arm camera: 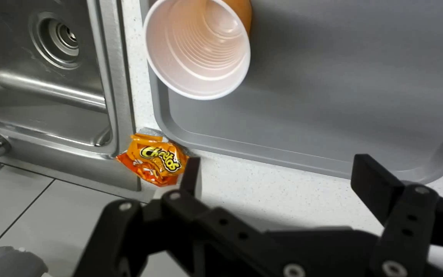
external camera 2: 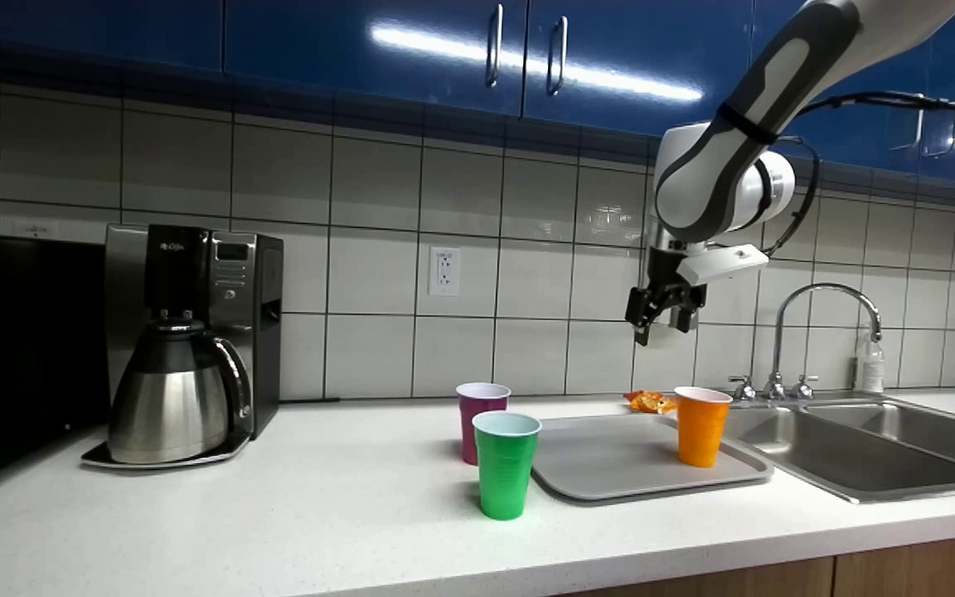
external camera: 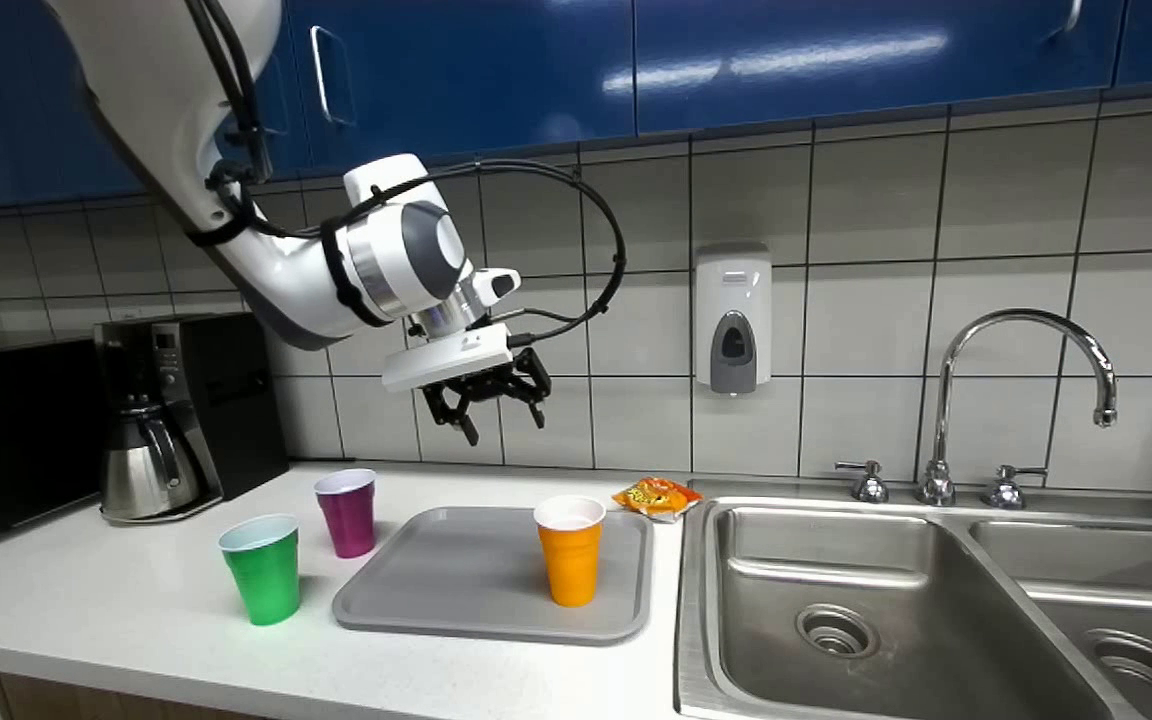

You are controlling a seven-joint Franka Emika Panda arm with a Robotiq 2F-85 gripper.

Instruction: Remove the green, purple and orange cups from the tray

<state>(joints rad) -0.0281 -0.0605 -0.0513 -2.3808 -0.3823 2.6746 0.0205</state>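
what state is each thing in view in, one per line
tray, flat on the counter
orange cup, upright on the tray, empty
green cup, upright on the counter
purple cup, upright on the counter
end effector, open, holding nothing
Cheetos bag, crumpled; sealed or not unclear
faucet, not running
blue cabinet doors, closed

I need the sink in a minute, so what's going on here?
A robot arm is at work taking cups off a gray tray. The green cup and the purple cup stand upright on the counter beside the tray; only the orange cup is on it. The tool hangs in the air, open and holding nothing, so the orange cup is probably next.
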